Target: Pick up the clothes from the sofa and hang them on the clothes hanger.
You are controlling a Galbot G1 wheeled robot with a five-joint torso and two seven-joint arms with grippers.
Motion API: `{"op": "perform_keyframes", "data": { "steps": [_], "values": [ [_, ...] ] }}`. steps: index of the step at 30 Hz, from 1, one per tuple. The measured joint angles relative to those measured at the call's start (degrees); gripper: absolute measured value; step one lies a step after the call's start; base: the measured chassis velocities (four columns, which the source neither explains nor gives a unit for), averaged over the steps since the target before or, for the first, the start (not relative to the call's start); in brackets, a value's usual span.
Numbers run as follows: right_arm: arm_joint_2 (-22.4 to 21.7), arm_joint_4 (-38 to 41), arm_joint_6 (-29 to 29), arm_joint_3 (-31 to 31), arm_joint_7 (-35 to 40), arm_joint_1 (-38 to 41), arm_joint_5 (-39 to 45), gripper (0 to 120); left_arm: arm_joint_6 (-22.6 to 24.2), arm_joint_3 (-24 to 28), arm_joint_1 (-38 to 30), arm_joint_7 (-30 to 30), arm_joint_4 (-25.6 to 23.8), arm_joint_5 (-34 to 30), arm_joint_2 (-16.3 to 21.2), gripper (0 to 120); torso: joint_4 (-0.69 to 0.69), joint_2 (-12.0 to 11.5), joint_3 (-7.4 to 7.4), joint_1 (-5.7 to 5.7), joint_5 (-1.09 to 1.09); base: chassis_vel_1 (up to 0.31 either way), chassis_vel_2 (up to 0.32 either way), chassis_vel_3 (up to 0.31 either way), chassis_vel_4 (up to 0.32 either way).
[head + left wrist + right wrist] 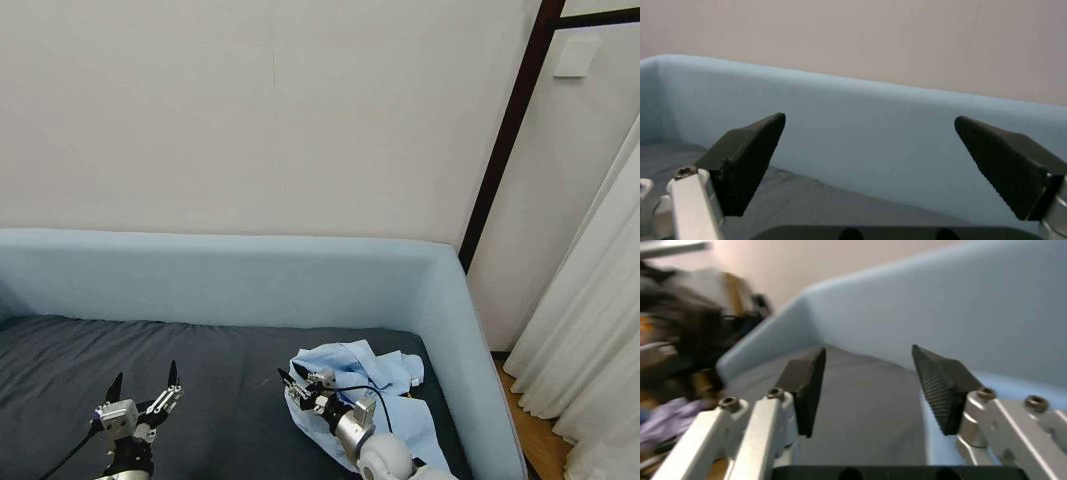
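1. Shirt [352, 360] is crumpled up on the sofa's [230, 280] dark seat, near the right end.
2. Right pincer [296, 382] is at the shirt's left edge, released, with nothing between its fingers.
3. Left pincer [144, 385] hovers over bare seat, well apart from the shirt, fingers spread wide.

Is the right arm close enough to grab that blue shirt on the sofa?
Probably yes: the right gripper hangs open at the edge of the blue shirt, nothing between them on the sofa. The left gripper sits open, apart from it.
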Motion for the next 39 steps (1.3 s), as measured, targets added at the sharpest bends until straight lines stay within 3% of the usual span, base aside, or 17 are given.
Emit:
{"op": "perform_keyframes", "data": {
  "steps": [1, 3, 4, 6, 11, 14, 20, 28, 34, 39],
  "values": [
    [0.0, 0.0, 0.0, 0.0, 0.0, 0.0, 0.0, 58, 0.0, 0.0, 0.0, 0.0, 0.0, 0.0, 0.0, 100, 0.0, 0.0, 0.0, 0.0, 0.0, 0.0, 0.0, 0.0, 0.0],
    [-1.7, -1.03, 1.47, 2.12, -10.93, 0.95, 0.86, 66, 0.05, 0.15, -0.37, 0.06, 0.2, 0.11, 0.0, 100, 0.01, 0.0, 0.0, 0.0, 0.01, 0.0, 0.0, 0.0, 0.0],
    [-1.7, -1.03, 1.47, 2.12, -10.93, 0.95, 0.86, 66, 0.05, 0.15, -0.37, 0.06, 0.2, 0.11, 0.0, 100, 0.01, 0.0, 0.0, 0.0, 0.01, 0.0, 0.0, 0.0, 0.0],
    [-2.8, -1.78, 1.63, 4.33, -14.85, 1.84, 2.04, 78, 0.14, 0.32, -0.67, 0.14, 0.29, 0.13, 0.01, 100, 0.0, 0.0, 0.0, 0.0, 0.01, 0.0, 0.0, 0.0, 0.0],
    [-3.75, -4.05, -0.88, 8.7, -8.79, 3.46, 3.6, 96, 0.25, 0.62, -0.91, 0.22, 0.48, 0.28, -0.01, 100, 0.01, 0.0, 0.01, 0.0, 0.0, 0.0, 0.0, 0.0, 0.0],
    [-3.81, -5.76, -3.97, 10.59, -3.83, 3.84, 2.13, 100, 0.3, 0.75, -0.9, 0.24, 0.48, 0.44, 0.03, 100, 0.01, 0.0, 0.0, 0.0, 0.01, 0.0, 0.0, 0.0, 0.0],
    [-3.58, -11.33, -9.46, 14.49, -1.18, 3.41, -4.38, 100, 0.41, 0.64, -0.6, 0.24, 0.24, 0.49, 0.33, 100, 0.0, 0.0, 0.0, 0.0, 0.0, 0.0, 0.0, 0.0, 0.0],
    [-1.51, -21.33, -7.59, 16.9, -4.07, 3.73, -12.1, 100, 0.41, 0.35, 0.03, 0.2, -0.31, 0.51, 0.31, 100, 0.01, 0.0, 0.0, 0.0, 0.01, 0.0, 0.0, 0.0, 0.0],
    [0.98, -30.03, -7.38, 20.12, -13.08, 5.55, -12.1, 100, 0.3, 0.18, 0.24, 0.12, -0.39, 0.72, 0.09, 100, 0.01, 0.0, 0.01, 0.0, 0.0, 0.0, 0.0, 0.0, 0.0],
    [2.85, -34.75, -7.1, 22.51, -18.67, 6.52, -11.6, 93, 0.24, 0.16, 0.31, 0.11, -0.39, 1.03, -0.23, 100, 0.01, 0.0, 0.01, 0.0, 0.0, 0.0, 0.0, 0.0, 0.0]
  ]
}}
